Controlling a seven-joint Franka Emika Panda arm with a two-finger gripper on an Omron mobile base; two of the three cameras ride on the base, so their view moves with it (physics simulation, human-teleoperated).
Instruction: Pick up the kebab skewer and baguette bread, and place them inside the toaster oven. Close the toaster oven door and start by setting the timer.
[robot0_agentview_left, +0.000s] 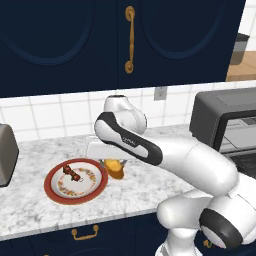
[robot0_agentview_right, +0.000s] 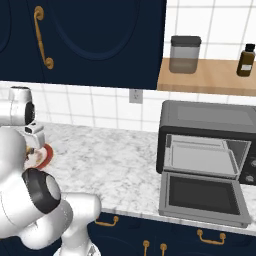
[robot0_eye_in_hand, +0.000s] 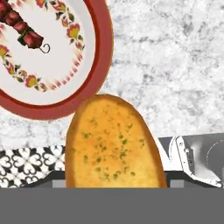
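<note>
Jaws first: we cannot tell whether they stand open or are pressed to the bread, because the fingertips are hidden. In the left base view the gripper (robot0_agentview_left: 112, 161) is down on the baguette bread (robot0_agentview_left: 115, 169), its white hand covering the top of the loaf. In the hand view the baguette bread (robot0_eye_in_hand: 114, 144) sits very close to the camera at the lower centre, golden with small green flecks.

We see the loaf near the front edge of the marble counter (robot0_agentview_right: 115, 155), just beside the right rim of a red-rimmed plate (robot0_agentview_left: 52, 186); whether it touches the rim we cannot say. The kebab skewer (robot0_agentview_left: 71, 173) lies on the plate, towards its far side. From the hand view the kebab skewer (robot0_eye_in_hand: 19, 26) shows dark red chunks and a curled wire end, on the flowered face of the plate (robot0_eye_in_hand: 103, 57).

Well to the right, the toaster oven (robot0_agentview_right: 205, 117) stands on the counter. The toaster oven door (robot0_agentview_right: 202, 197) hangs fully open, lying flat out in front, and a grey tray (robot0_agentview_right: 200, 157) sits inside. A silver pop-up toaster (robot0_agentview_left: 6, 155) stands at the far left of the counter.
</note>
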